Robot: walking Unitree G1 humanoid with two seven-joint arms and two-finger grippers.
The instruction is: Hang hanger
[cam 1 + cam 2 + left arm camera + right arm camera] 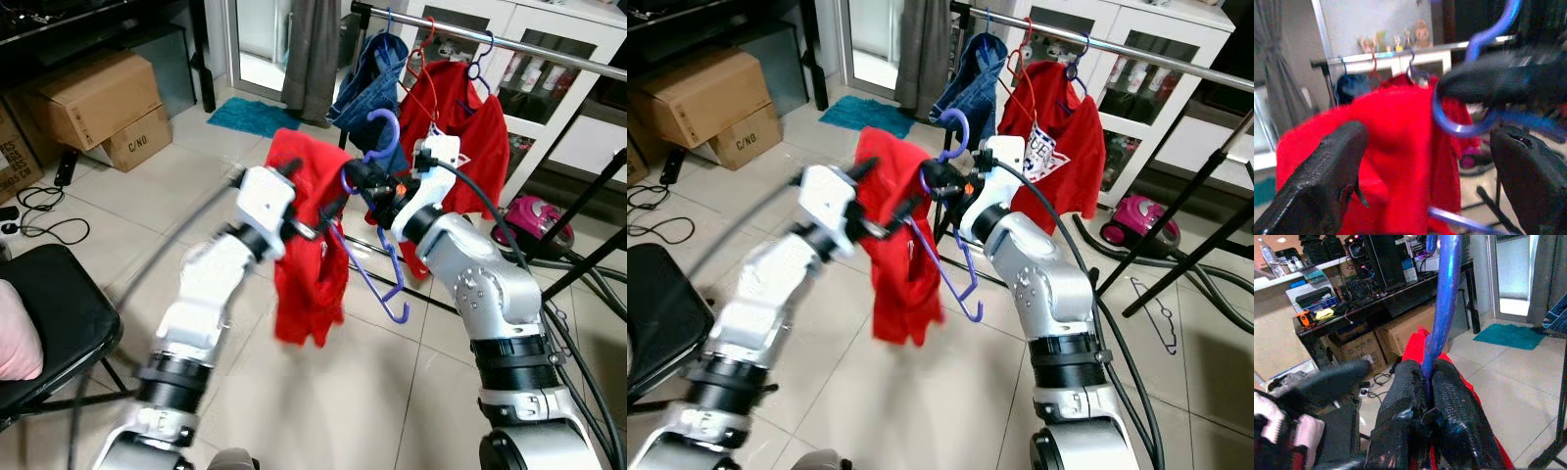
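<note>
A purple hanger (390,292) carries a red garment (309,264) in mid-air before me. My right gripper (358,181) is shut on the hanger's neck just under the hook; the right wrist view shows the purple stem (1442,308) pinched between both fingers of the gripper (1425,377). My left gripper (318,227) stands open beside the garment, and in the left wrist view its fingers (1327,181) are spread wide with the red cloth (1391,147) beyond them. The clothes rail (529,44) runs behind, at the upper right.
A denim piece (370,83) and a red shirt (470,137) hang on the rail. A pink vacuum (534,220) and black rack legs sit at the right, with a loose hanger (1161,313) on the floor. Cardboard boxes (93,98) and a black chair (49,313) stand left.
</note>
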